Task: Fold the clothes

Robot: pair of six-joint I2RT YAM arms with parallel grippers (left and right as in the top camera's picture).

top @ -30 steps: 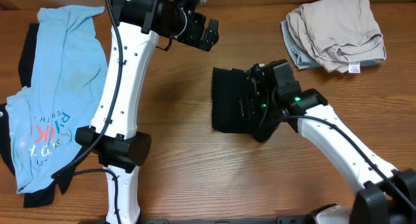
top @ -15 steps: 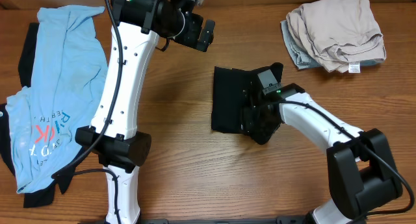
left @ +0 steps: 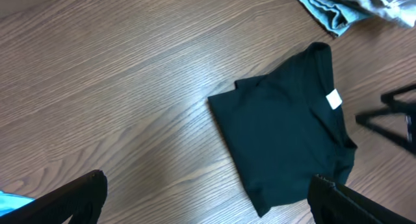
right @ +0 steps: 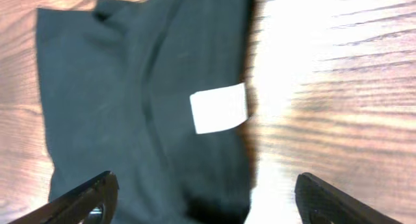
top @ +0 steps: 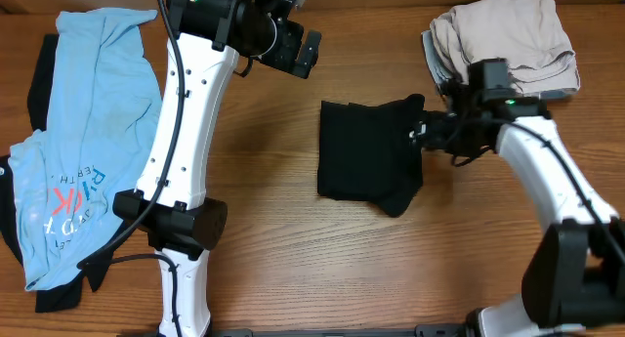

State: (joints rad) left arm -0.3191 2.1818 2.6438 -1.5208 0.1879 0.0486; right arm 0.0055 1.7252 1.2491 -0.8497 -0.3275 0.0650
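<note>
A folded black garment [top: 366,161] lies in the middle of the table. It also shows in the left wrist view [left: 283,136] and in the right wrist view [right: 143,100], with its small white tag [right: 220,108] near its right edge. My right gripper [top: 422,132] is open and empty at the garment's right edge; its fingers [right: 208,195] straddle that edge. My left gripper [top: 311,49] is open and empty, raised above the table to the upper left of the garment; its fingers [left: 208,198] frame bare wood and the garment's corner.
A light-blue printed tee [top: 83,132] lies spread at the left over a dark piece. A pile of beige and grey pieces [top: 503,49] sits at the back right, its corner in the left wrist view [left: 351,6]. The left arm's white column [top: 181,161] stands left of centre.
My right gripper has left the black garment, opened wider and moved right and back to its right edge. The garment now lies flat and released. The left arm has barely moved.
</note>
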